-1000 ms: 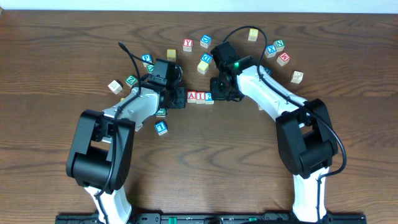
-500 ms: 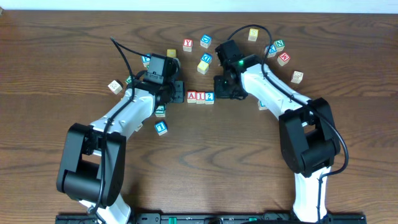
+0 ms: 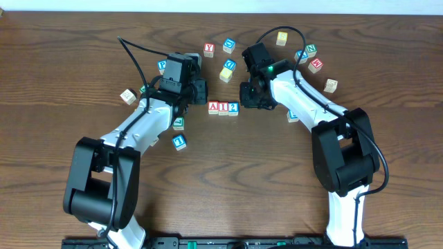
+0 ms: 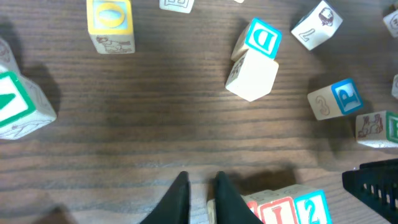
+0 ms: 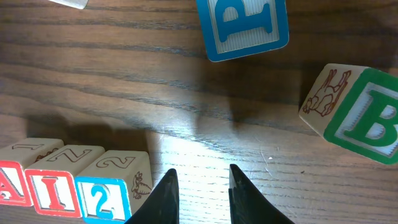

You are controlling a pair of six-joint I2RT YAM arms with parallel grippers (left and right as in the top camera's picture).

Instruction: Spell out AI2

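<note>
Dark wood-grain desk (image 3: 69, 41) fills every view, strewn with small letter cubes. At its middle the red "A" cube (image 3: 214, 107), the red "I" cube (image 3: 223, 107) and the blue "2" cube (image 3: 233, 107) stand in one straight row, touching side to side and reading A-I-2 from left to right. By that, the spelling looks finished; what seems left is only for both arms to draw clear without nudging the row.

The left fingers (image 4: 178, 199) hang just left and far of the "A" cube, pressed nearly together with nothing between them. The right fingers (image 5: 163, 202) hover just right of the "2" cube, a little apart over bare wood, gripping nothing.

Loose cubes ring the row: a blue "1" cube (image 3: 179, 141) near left, a blue "P" cube (image 5: 242, 25) and a green "B" cube (image 5: 360, 118) beside the right arm. None touches the word, though both sets of fingers sit close enough to bump it.
</note>
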